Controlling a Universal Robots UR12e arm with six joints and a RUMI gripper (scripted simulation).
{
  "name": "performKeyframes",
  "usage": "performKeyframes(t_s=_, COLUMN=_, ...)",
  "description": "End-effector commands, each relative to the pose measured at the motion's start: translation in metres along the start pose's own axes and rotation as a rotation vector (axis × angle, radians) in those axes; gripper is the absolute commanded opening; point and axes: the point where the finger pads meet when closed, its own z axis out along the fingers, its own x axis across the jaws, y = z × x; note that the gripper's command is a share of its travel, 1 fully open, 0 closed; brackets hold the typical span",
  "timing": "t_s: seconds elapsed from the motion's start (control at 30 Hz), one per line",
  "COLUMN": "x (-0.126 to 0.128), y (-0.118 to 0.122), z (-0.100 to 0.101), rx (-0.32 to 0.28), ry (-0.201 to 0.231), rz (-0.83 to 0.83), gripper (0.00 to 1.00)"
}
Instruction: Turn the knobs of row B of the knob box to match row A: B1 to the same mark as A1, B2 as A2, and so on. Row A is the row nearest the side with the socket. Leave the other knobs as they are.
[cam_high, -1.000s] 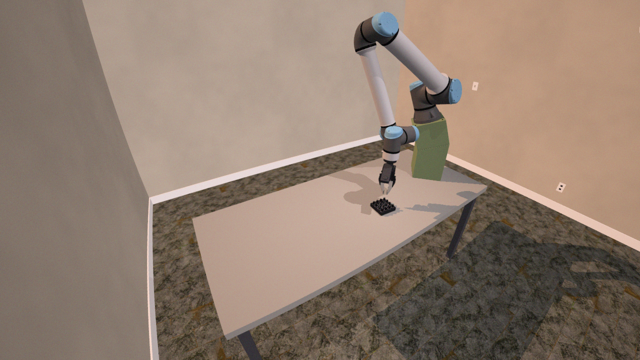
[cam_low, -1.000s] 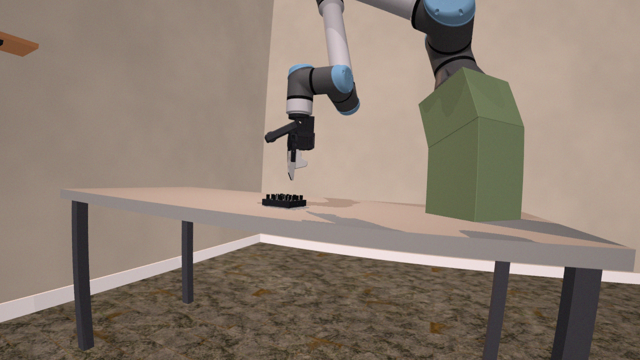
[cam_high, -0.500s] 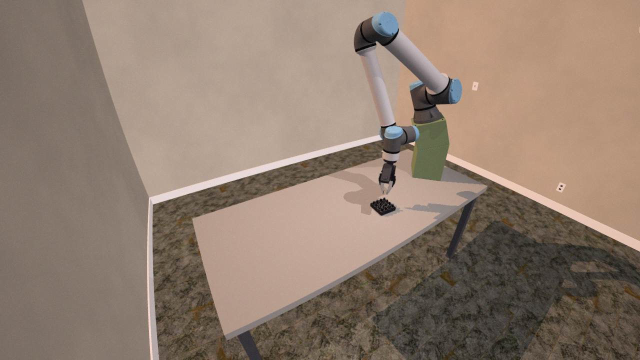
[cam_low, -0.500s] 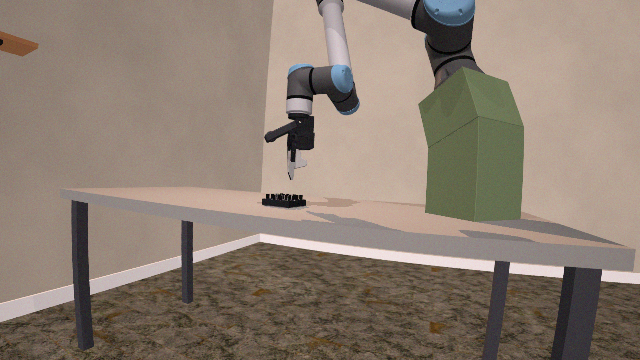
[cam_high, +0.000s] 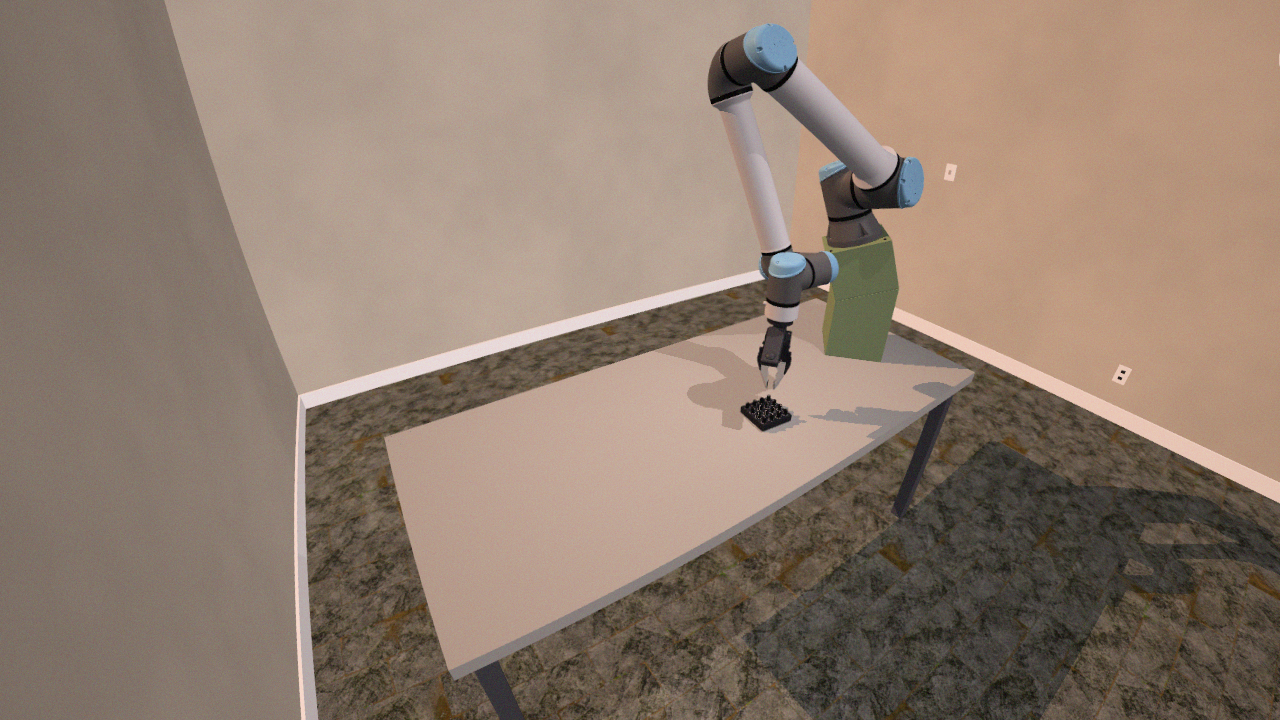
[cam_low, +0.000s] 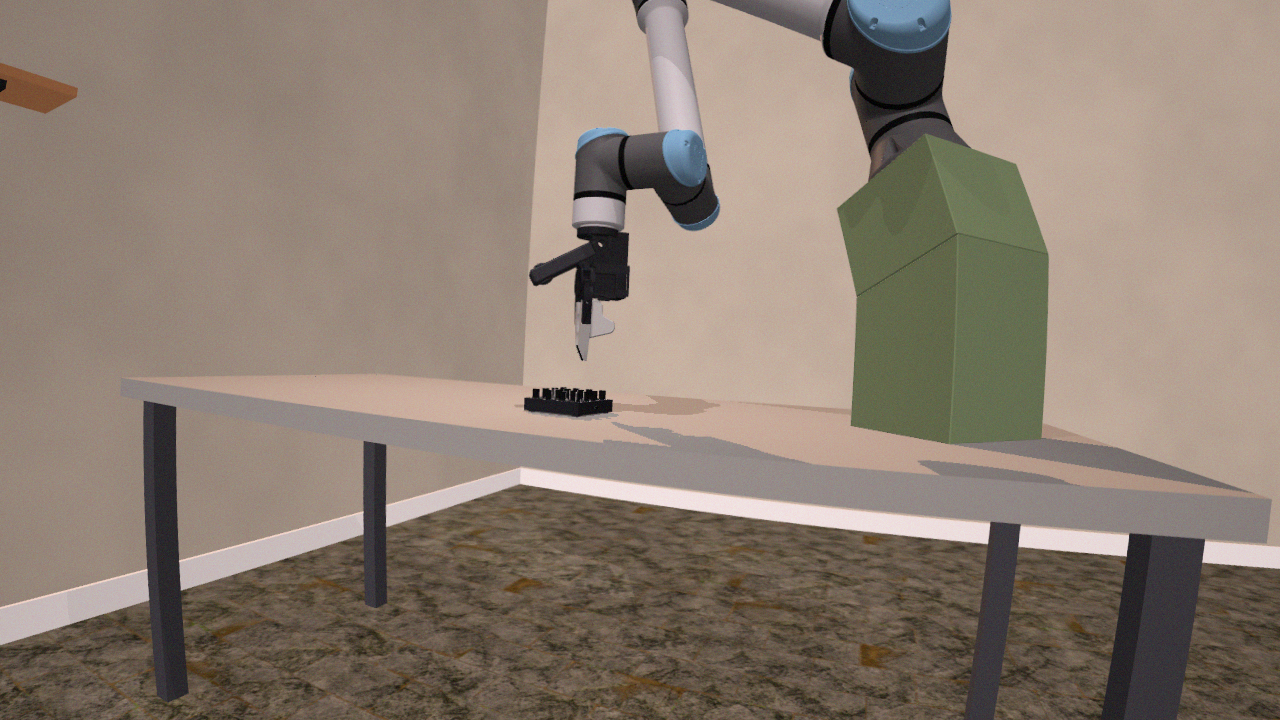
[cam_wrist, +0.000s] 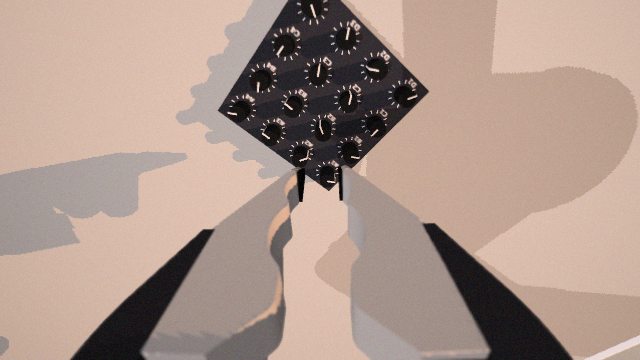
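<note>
The black knob box (cam_high: 776, 424) (cam_low: 546, 405) (cam_wrist: 320, 45) lies on the table, turned cornerwise in the wrist view. My gripper (cam_high: 769, 386) (cam_low: 583, 358) (cam_wrist: 321, 169) hangs above it, fingers narrowly apart and empty, around the A1 corner in the wrist view. There, knobs A1 (cam_wrist: 328, 174) and B1 (cam_wrist: 349, 151) point roughly right. A2 (cam_wrist: 301, 155) points lower right; B2 (cam_wrist: 323, 130) points up. A3 (cam_wrist: 272, 134) and B3 (cam_wrist: 293, 106) point upper left. A4 (cam_wrist: 240, 111) points left; B4 (cam_wrist: 262, 80) points down. Exact marks and the socket cannot be made out.
The pale table (cam_high: 581, 501) (cam_low: 358, 402) carries the box. Rows C and D lie beyond row B in the wrist view, with C1 (cam_wrist: 375, 125) near B1. The green arm pedestal (cam_high: 859, 304) (cam_low: 948, 340) stands at one end. Shadows cross the table beside the box.
</note>
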Motion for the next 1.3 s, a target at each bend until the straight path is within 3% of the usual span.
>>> performKeyframes(t_s=0.0, x=0.000, y=0.000, z=0.000, rx=0.001, ry=0.000, rz=0.000, gripper=0.11)
performKeyframes(t_s=0.47, x=0.000, y=0.000, z=0.005, rx=0.001, ry=0.000, rz=0.000, gripper=0.11)
performKeyframes(t_s=1.27, x=0.001, y=0.000, z=0.032, rx=0.001, ry=0.000, rz=0.000, gripper=0.11)
